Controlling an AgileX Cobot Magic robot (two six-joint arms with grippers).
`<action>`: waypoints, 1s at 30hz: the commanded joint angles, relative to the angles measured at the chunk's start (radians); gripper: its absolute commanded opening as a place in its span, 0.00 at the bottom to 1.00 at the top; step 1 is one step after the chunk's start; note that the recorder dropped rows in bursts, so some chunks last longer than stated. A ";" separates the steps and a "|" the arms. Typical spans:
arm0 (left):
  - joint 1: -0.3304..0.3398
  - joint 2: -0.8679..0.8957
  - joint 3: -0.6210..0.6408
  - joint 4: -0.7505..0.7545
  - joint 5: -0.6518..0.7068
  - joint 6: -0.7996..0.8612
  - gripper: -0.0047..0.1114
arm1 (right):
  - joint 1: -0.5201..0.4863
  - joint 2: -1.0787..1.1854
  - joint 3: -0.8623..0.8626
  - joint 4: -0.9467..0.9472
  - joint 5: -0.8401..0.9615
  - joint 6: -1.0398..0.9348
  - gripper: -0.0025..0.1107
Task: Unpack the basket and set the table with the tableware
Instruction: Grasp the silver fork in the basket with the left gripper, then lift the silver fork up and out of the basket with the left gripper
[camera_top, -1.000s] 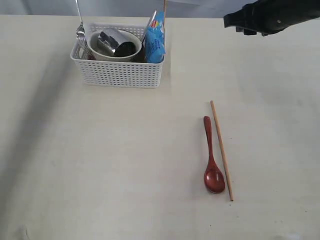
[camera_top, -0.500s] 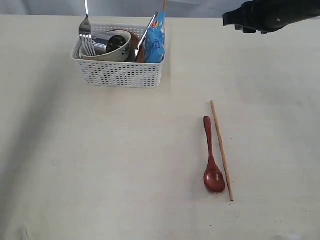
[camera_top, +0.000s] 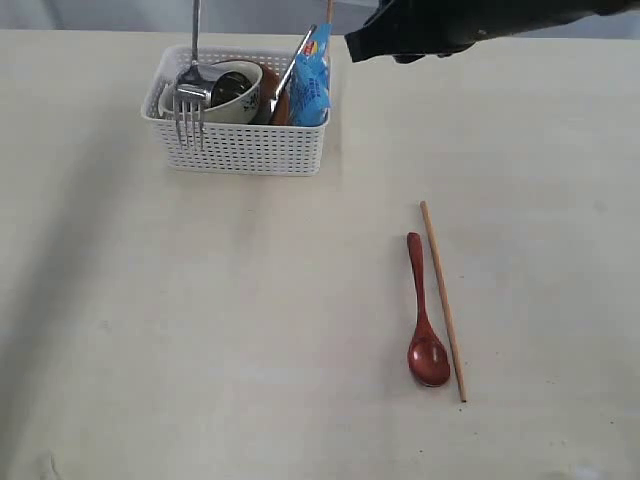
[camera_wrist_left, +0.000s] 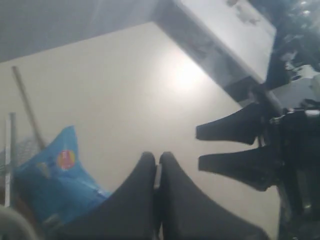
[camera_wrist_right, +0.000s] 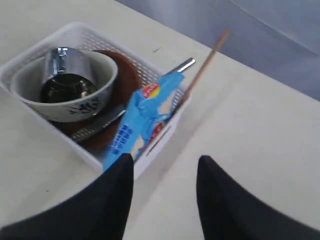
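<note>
**Step in hand:** unpacking, fork stage.
- The fork (camera_top: 188, 105) hangs tines-down over the front left edge of the basket (camera_top: 240, 150), in the upper left of the exterior view. Its handle runs out of the top of the frame.
- The left gripper (camera_wrist_left: 158, 160) has its fingers pressed together with a pale sliver between them, by judgement the fork handle.
- The right gripper (camera_wrist_right: 164, 164) is at the top centre, beside the basket's right end. Its fingers are apart and nothing is between them.

**Already laid on the table (camera_top: 250, 320):** spoon (camera_top: 424, 320) and one chopstick (camera_top: 441, 295), side by side, right of centre.

**In the basket:**
- bowl (camera_wrist_right: 65, 105) with the cup (camera_wrist_right: 62, 65) lying inside it
- plate (camera_wrist_right: 125, 75)
- knife (camera_wrist_right: 182, 65)
- second chopstick (camera_wrist_right: 207, 57), leaning against the right end
- chip bag (camera_top: 312, 80), upright

**Next move, by judgement:**
- Carry the fork clear of the rim and lay it flat on open table.
- The right gripper has to close on something slim, without dragging the bag out.

**Markings:** the chip bag is blue with a round red-and-yellow emblem and dark blue lettering too small to read. No other writing is visible.
</note>
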 joint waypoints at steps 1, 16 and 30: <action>0.036 -0.008 0.126 -0.255 0.068 0.177 0.04 | 0.054 -0.061 0.070 0.062 -0.091 -0.012 0.37; 0.057 -0.008 0.453 -0.444 0.068 0.425 0.04 | 0.280 -0.055 0.082 0.207 -0.112 0.000 0.59; -0.044 -0.008 0.486 -0.444 0.068 0.460 0.04 | 0.293 0.047 0.080 0.272 -0.230 0.035 0.58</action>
